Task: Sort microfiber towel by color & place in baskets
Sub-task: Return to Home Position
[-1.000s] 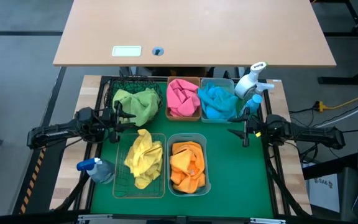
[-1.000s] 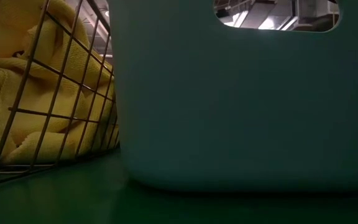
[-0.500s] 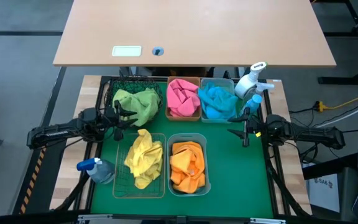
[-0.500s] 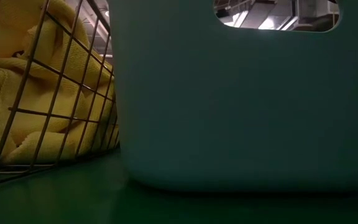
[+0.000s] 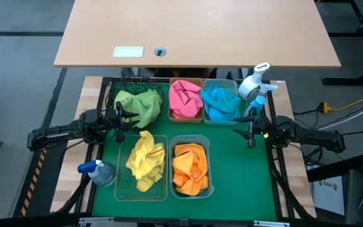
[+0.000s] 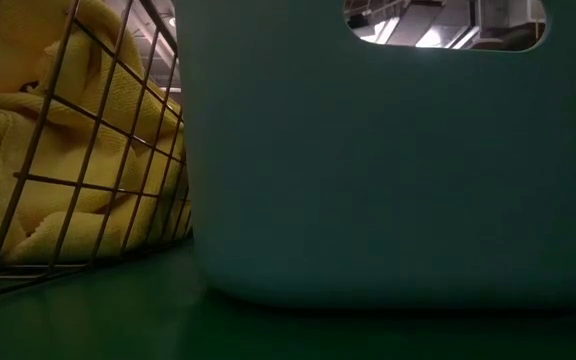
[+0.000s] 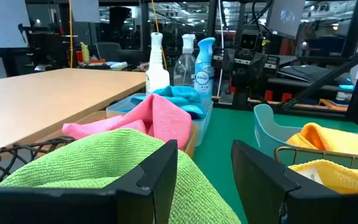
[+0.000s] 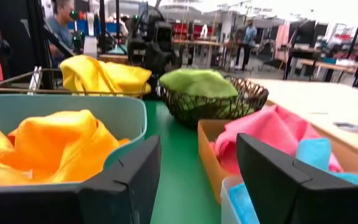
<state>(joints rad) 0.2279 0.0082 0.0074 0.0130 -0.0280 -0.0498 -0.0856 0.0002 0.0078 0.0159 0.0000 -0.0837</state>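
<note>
At 9 o'clock the left gripper (image 5: 130, 120) hangs released, grasping nothing. The mesh basket (image 5: 123, 85) at 10 holds the green towel (image 5: 138, 106). The wire basket (image 5: 121, 189) at 7 holds the yellow towel (image 5: 145, 164). The amber bin (image 5: 186, 120) at 12 holds the pink towel (image 5: 184, 98). The blue bin (image 5: 208, 188) at 6 holds the orange towel (image 5: 190, 167). The pale bin (image 5: 220, 81) at 1 holds the blue towel (image 5: 221, 104). At 3 the right gripper (image 5: 241, 126) is released too, with bare mat (image 5: 244, 176) beside it. The writing on the bottles (image 5: 252, 85) cannot be read.

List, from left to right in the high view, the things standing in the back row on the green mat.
First the wire-mesh basket with a green towel → the amber bin with a pink towel → the pale blue bin with a blue towel → the white spray bottle.
</note>
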